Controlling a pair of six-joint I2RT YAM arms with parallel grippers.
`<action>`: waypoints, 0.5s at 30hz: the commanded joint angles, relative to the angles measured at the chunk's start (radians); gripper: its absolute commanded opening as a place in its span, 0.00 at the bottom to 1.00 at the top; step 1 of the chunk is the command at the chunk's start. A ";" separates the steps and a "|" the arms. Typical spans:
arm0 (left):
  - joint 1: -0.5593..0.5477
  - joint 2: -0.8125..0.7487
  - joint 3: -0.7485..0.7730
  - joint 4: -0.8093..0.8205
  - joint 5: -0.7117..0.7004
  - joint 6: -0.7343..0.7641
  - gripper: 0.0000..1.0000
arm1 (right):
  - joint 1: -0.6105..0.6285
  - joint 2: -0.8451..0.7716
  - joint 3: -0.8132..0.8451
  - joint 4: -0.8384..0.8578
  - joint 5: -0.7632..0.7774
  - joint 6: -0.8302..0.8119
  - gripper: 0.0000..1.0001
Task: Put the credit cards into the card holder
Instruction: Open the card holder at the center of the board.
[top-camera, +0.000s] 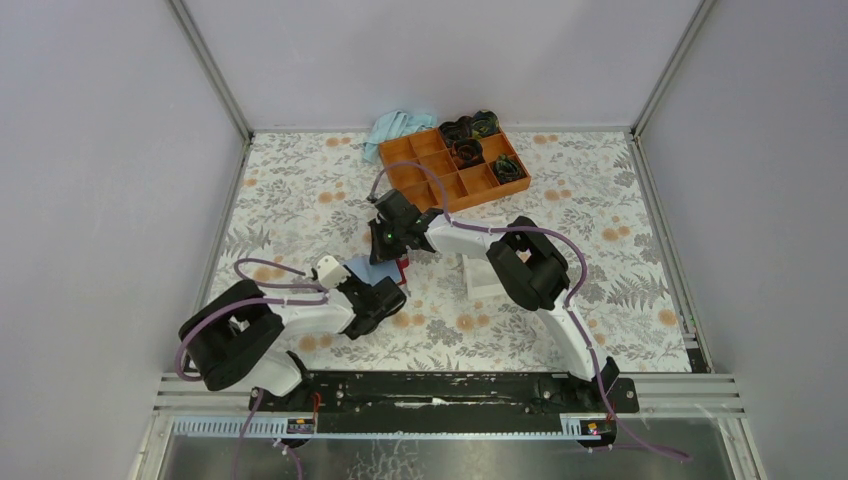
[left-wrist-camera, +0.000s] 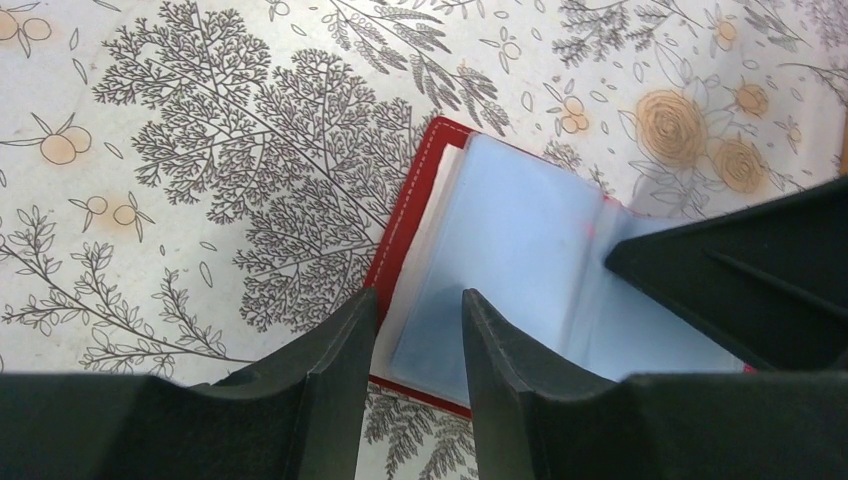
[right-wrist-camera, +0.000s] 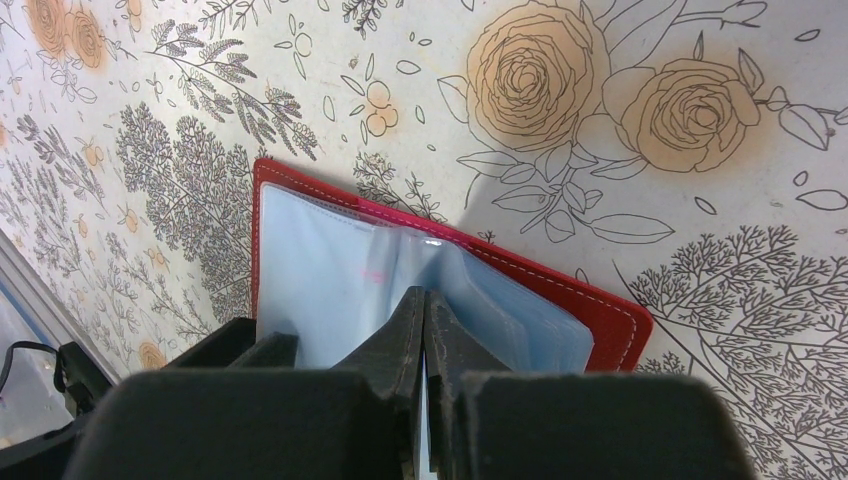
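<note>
The card holder (left-wrist-camera: 405, 215) is a dark-red wallet lying open on the floral table, its light-blue clear sleeves facing up; it also shows in the right wrist view (right-wrist-camera: 600, 300) and the top view (top-camera: 401, 268). My left gripper (left-wrist-camera: 418, 295) is open, its two fingers straddling the near corner of the holder's left page. My right gripper (right-wrist-camera: 425, 292) is shut, tips at the holder's spine fold between the sleeves. A thin light-blue sliver (right-wrist-camera: 423, 440), part of the holder's clear sleeves, sits between its fingers. The right fingers (left-wrist-camera: 720, 280) show at the right of the left wrist view.
A whitish clear box (top-camera: 483, 278) lies right of the holder, under the right arm. An orange compartment tray (top-camera: 430, 170) with dark items stands at the back. A light-blue cloth (top-camera: 395, 128) lies beside it against the back wall.
</note>
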 joint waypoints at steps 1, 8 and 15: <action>0.042 0.007 -0.021 0.049 0.023 -0.020 0.45 | 0.004 0.059 -0.056 -0.143 0.086 -0.060 0.02; 0.088 -0.004 -0.016 0.085 0.088 0.030 0.45 | 0.004 0.023 -0.088 -0.142 0.100 -0.074 0.06; 0.150 -0.026 -0.010 0.115 0.181 0.076 0.45 | 0.004 0.010 -0.071 -0.177 0.107 -0.091 0.15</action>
